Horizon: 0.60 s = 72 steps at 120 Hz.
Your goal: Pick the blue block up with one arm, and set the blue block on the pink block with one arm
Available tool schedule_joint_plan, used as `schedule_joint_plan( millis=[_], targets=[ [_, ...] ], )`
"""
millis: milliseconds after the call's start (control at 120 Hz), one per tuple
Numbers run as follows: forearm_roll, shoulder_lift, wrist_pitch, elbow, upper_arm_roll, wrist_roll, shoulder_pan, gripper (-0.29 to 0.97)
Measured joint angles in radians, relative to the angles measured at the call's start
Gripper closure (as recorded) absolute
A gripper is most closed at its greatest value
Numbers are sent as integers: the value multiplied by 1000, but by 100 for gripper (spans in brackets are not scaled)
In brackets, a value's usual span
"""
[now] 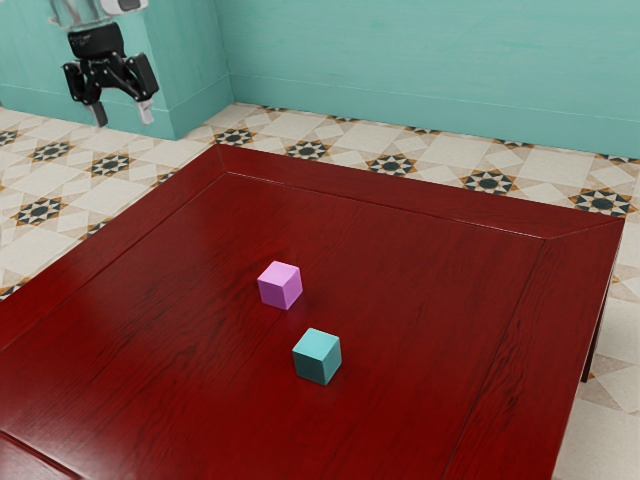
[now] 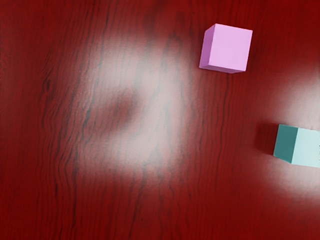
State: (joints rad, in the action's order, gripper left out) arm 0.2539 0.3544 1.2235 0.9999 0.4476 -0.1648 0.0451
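Gripper (image 1: 123,112) hangs at upper left, fingers spread.
Blue block (image 1: 317,356) sits near pink block (image 1: 280,285), centre frame, apart.

A home-like room: patterned floor tiles (image 1: 380,150), teal walls (image 1: 420,50), and a dark red wooden table (image 1: 150,350).

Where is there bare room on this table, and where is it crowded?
Bare wood from the pink block to the far rim of the table, and either side of both blocks. Tight only between pink block and blue block, close but apart.
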Motion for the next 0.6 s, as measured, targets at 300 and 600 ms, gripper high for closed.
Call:
schedule_joint_plan(
  millis=[300,600],
  targets=[
    [-22,-181,59,-109,-10,-6,174,0],
    [-191,-17,125,109,-126,115,553,0]
  ],
)
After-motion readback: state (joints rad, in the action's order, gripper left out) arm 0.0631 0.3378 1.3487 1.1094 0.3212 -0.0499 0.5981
